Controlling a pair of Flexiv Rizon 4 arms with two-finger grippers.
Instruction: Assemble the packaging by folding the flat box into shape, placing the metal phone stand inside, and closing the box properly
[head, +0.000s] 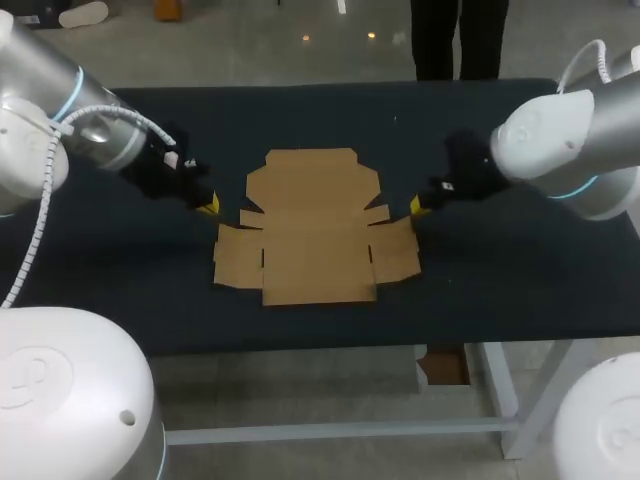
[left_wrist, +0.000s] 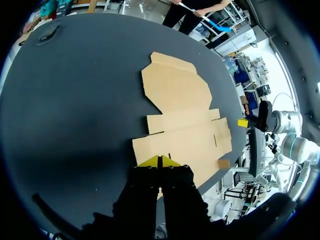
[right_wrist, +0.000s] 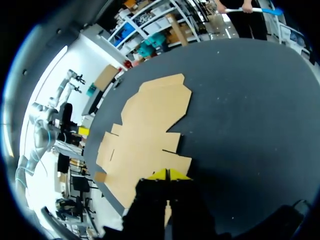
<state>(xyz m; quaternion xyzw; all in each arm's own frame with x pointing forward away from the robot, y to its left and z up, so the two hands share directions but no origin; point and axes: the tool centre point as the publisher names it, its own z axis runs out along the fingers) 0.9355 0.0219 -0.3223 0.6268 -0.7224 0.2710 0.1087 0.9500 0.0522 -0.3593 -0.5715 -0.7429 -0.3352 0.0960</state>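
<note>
- Cardboard first: the flat box (head: 315, 235) lies unfolded near the middle of the dark table (head: 500, 290), every flap spread flat, with my two arms on either side of it.
- My left gripper (left_wrist: 160, 161) is at the box's left side flap. In its wrist view the two yellow tips are pressed together with only a hairline seam between them, and I see nothing pinched in that seam.
- From the head view those tips hover above the flap's outer edge (they do not touch the cardboard).
- My right gripper (right_wrist: 169, 174) mirrors it at the right side flap: yellow tips closed against each other, no gap, nothing held.
- Its wrist view shows the closed tips over the near edge of the cardboard, with the rest of the box stretching out ahead of them.
- Each arm comes in from its own side, and the grippers are well apart, facing each other across the box's width.
</note>
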